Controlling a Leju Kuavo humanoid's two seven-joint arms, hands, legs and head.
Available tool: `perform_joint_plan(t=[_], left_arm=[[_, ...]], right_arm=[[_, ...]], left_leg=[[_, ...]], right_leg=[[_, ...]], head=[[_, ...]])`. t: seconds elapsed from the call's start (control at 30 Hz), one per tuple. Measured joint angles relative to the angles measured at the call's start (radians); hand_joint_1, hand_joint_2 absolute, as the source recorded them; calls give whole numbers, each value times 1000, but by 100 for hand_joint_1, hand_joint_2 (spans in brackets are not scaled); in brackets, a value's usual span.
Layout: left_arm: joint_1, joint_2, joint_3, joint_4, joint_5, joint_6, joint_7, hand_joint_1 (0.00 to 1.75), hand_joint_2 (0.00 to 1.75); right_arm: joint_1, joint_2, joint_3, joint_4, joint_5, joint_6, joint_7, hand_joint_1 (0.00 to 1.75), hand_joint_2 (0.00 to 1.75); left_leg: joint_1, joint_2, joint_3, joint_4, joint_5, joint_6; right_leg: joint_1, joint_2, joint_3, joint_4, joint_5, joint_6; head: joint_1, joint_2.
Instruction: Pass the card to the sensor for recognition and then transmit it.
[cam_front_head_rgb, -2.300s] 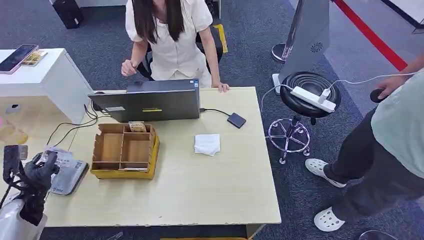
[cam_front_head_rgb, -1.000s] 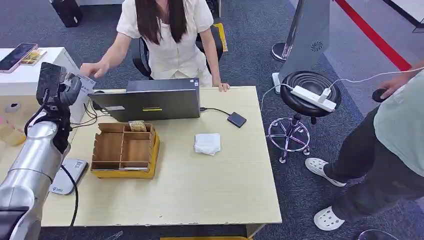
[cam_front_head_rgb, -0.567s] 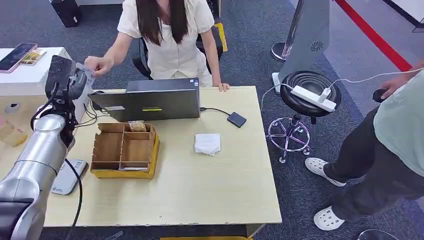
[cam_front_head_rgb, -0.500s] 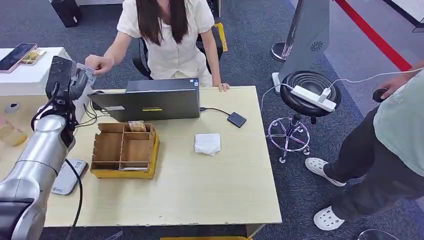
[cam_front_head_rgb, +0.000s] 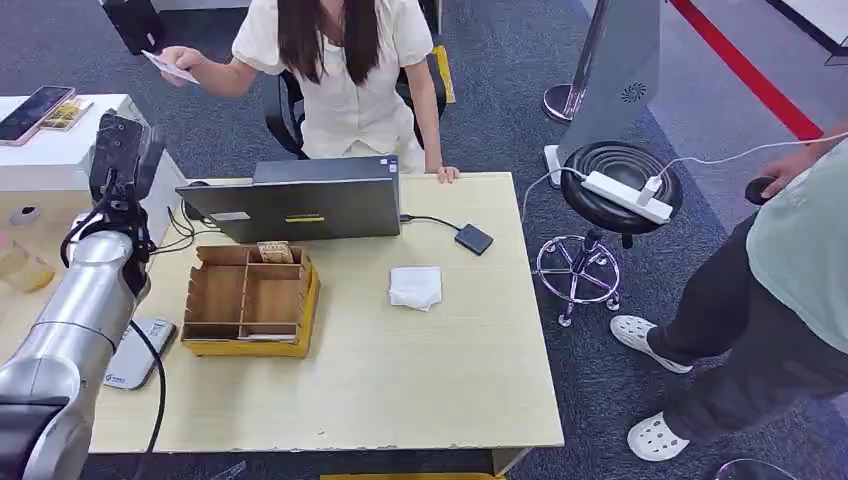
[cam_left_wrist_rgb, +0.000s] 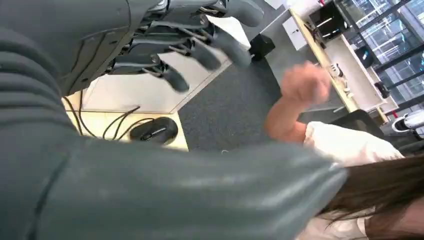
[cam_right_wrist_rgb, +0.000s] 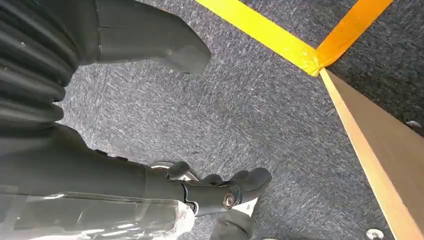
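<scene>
A seated person's raised hand holds the white card above and behind my left hand. My left hand is lifted past the desk's far left corner, its fingers spread with nothing in them. The person's hand shows blurred beyond them. The grey card sensor lies on the desk's left edge, below my left arm. My right hand hangs over grey carpet, thumb out, holding nothing.
On the wooden desk stand a laptop, a cardboard organizer, a white napkin and a small black box. A white cabinet is at the left. A stool and a second person are at the right.
My left arm rose from the sensor toward the seated person with the card. The person took the card and drew it up and away; my left hand is now empty.
</scene>
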Motion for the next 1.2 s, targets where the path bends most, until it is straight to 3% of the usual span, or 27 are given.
perform_joint_plan(t=[0.13,0.23,0.27,0.4,0.53,0.6,0.7,0.8,0.9,1.07,1.2], left_arm=[[4,1,6,0,-13,18,-8,0,0],[5,5,11,0,-53,68,-13,0,0],[5,7,12,0,-70,88,-15,0,175],[5,23,13,0,-148,173,-34,0,175],[6,48,23,-1,-240,285,-113,0,175],[18,65,26,-13,-335,374,-168,0,175],[30,96,30,-36,-473,402,-166,0,175],[39,131,30,-57,-587,403,-154,0,175],[52,164,32,-81,-618,378,-171,0,175],[122,232,33,-163,-633,219,-231,0,175],[176,288,33,-227,-665,152,-242,0,175]], right_arm=[[0,0,0,0,3,-1,0,0,175],[0,0,0,0,3,-2,2,0,175],[0,0,0,0,3,-2,2,0,175],[0,0,0,0,6,-2,8,0,175],[0,1,0,0,18,0,10,0,175],[-1,1,0,0,27,2,10,0,175],[-2,2,0,0,36,6,10,0,175],[-2,2,0,-2,39,15,6,0,175],[-3,2,0,-3,39,15,-1,0,175],[-4,2,0,-6,41,18,-20,0,175],[-6,0,0,-6,46,22,-24,0,175]], left_leg=[[0,0,0,0,0,0],[0,0,0,0,0,0],[0,0,0,0,0,0],[0,0,0,0,0,0],[0,0,0,0,0,0],[0,0,0,0,0,0],[0,0,-1,0,0,0],[0,0,-1,0,0,0],[0,0,-1,0,0,0],[0,2,-1,0,0,0],[0,2,-1,0,0,-1]], right_leg=[[0,0,0,0,0,0],[0,0,0,0,0,0],[0,0,0,0,0,0],[0,0,0,0,0,0],[0,0,0,0,0,0],[0,0,0,0,0,0],[0,0,0,0,0,0],[0,0,-1,0,0,0],[0,0,-1,0,0,0],[0,2,-1,0,0,0],[0,2,-2,0,0,0]], head=[[0,0],[0,0],[0,0],[0,0],[0,0],[0,0],[0,0],[0,0],[0,0],[0,0],[0,0]])
